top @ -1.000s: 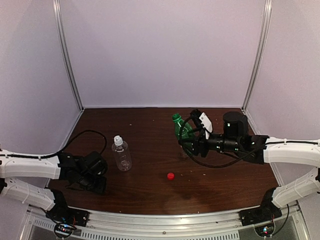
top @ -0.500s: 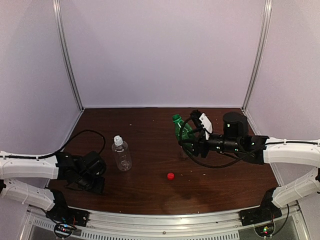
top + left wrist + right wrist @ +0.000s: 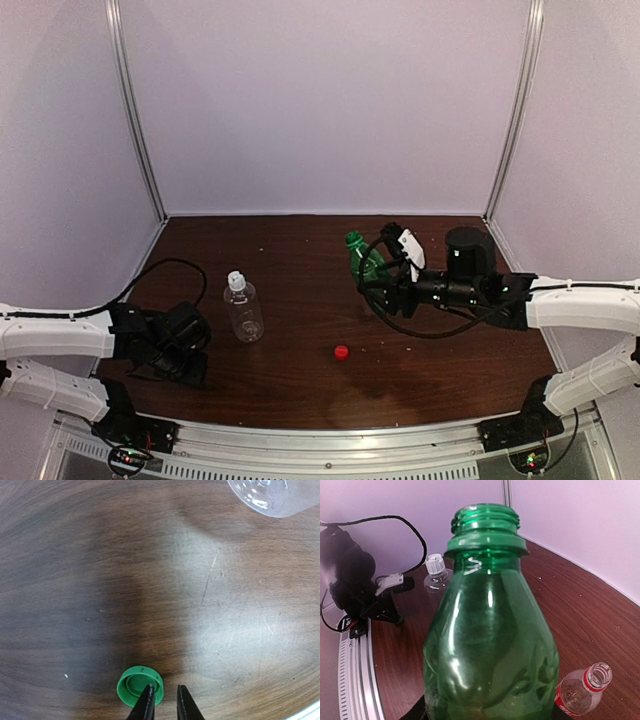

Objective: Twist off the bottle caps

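Progress: two caps off. Right gripper (image 3: 378, 286) clamps the uncapped green bottle (image 3: 487, 645); left gripper (image 3: 164, 700), nearly closed, touches the loose green cap (image 3: 136, 684), grip unclear. Red cap (image 3: 341, 351) lies between the grippers. Beyond the left tips, the clear bottle (image 3: 244, 314) wears its white cap (image 3: 235, 281), not yet unscrewed.

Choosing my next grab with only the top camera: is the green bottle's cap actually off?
Observer: Yes. The right wrist view shows the green bottle with bare threads and an open neck.
Operator: Where is its cap?
Observer: The green cap lies open side up on the table, at the tips of the left gripper, not between its jaws.
Operator: And the red-label bottle?
Observer: The red-label bottle is near the green one, mouth open, no cap on it.
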Robot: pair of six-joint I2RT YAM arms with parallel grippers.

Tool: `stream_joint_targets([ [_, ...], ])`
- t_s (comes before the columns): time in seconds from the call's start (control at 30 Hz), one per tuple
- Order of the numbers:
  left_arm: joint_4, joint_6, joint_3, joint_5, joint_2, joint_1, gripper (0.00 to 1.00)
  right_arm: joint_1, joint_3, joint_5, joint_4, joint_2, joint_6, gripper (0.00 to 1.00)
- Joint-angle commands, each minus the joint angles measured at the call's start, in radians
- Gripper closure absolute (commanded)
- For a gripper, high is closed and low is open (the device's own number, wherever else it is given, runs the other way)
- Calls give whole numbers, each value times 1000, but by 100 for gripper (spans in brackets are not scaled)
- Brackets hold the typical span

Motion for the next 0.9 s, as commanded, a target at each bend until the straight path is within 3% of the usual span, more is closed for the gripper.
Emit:
stream_joint_targets([
  [0.0,-2,-24,3,-5,9,-8,83,-3,-13,3,26,-2,3,48],
  [0.5,40,-30,-31,17,43,-8,88,-4,-17,1,22,0,-4,48],
  [0.87,47,76,85,17,76,-43,99,-5,-20,23,18,-19,4,48],
])
